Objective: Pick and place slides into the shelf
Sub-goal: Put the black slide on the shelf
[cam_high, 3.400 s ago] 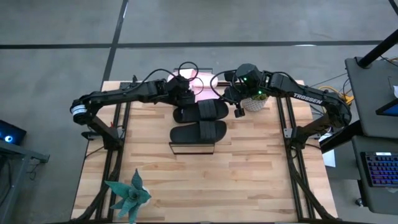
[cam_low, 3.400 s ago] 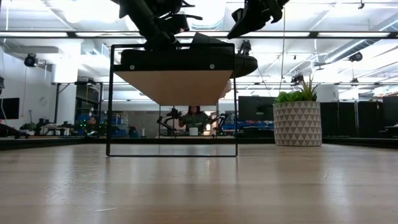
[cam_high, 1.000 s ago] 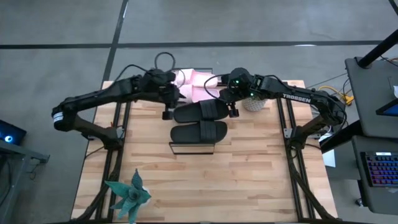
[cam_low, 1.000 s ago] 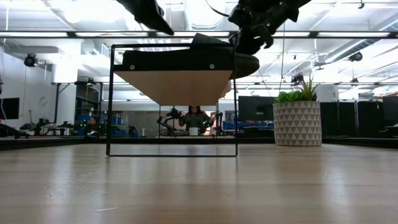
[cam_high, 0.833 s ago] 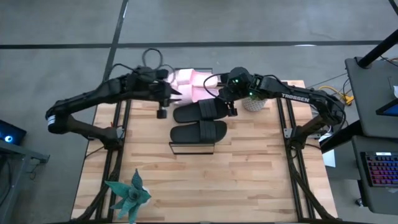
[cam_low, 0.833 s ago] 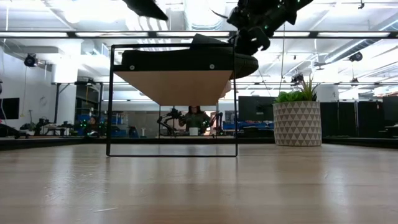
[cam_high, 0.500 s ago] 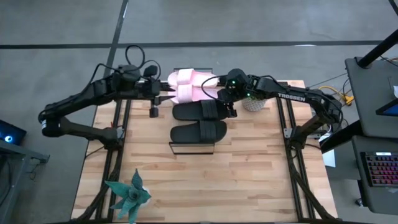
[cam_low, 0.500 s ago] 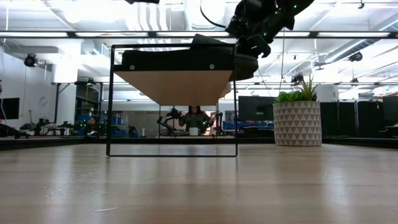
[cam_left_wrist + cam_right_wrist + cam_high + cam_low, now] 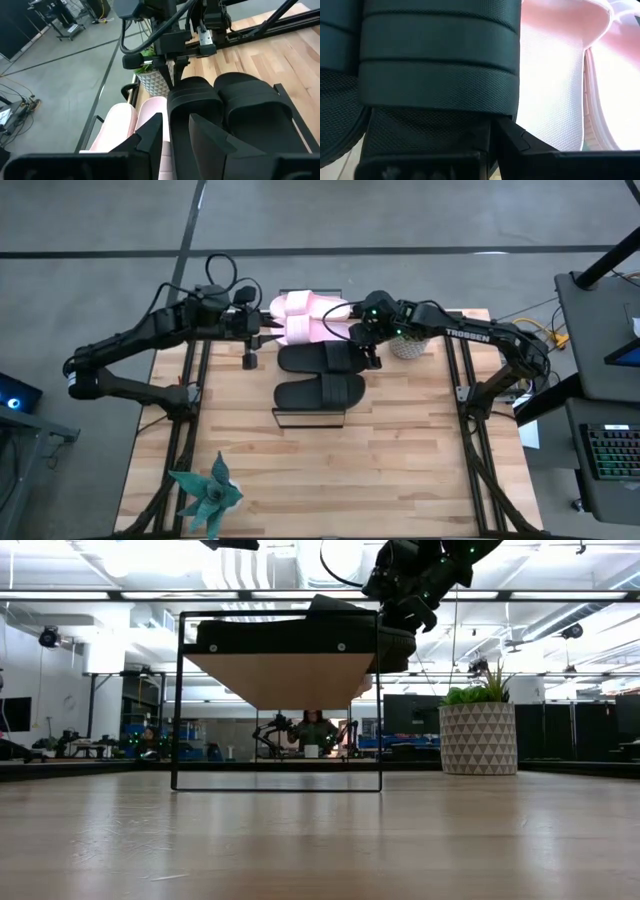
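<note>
Matt, finely pebbled black slides (image 9: 435,75); smooth pale pink slides (image 9: 555,75); light wooden table (image 9: 330,470); thin black metal shelf (image 9: 178,700) frame.

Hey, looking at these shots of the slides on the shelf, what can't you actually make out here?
- Shelf top, low view: seen from below, so how the black slides sit on it is hidden.
- Pink slides, high view: the left gripper and right gripper cover their ends.
- Left gripper, low view: cut off by the top edge.
- Right wrist view: too close; only black strap and pink sole show.
</note>
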`<state>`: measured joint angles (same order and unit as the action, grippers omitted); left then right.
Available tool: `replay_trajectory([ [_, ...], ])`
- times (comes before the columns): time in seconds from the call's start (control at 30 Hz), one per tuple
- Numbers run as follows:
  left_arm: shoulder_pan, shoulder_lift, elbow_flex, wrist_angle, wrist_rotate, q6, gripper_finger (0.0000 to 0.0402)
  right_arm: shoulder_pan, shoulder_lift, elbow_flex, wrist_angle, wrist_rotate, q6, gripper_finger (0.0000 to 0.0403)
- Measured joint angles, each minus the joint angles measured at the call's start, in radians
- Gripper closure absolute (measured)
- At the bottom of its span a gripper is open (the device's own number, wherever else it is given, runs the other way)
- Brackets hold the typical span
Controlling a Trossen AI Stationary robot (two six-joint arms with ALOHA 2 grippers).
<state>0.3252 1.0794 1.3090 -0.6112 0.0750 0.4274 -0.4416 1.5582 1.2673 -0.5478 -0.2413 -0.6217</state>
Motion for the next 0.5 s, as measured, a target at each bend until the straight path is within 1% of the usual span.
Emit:
replay_trajectory([
  [0.13,0.0,-0.001,-0.001,-0.002,0.0,0.002,0.032,0.001,-0.024,0.01,-0.039,0.01,-0.026,0.039],
  [0.23,0.0,-0.006,-0.001,-0.003,0.0,0.002,0.032,0.002,-0.047,0.012,-0.037,0.015,-0.056,0.0375],
  [0.4,0.0,-0.013,-0.002,-0.006,0.0,0.002,0.032,0.002,-0.076,0.012,-0.032,0.025,-0.066,0.0334],
  [0.5,0.0,-0.022,-0.002,-0.008,0.0,0.002,0.032,0.01,-0.094,0.012,-0.039,0.088,-0.113,0.0303],
])
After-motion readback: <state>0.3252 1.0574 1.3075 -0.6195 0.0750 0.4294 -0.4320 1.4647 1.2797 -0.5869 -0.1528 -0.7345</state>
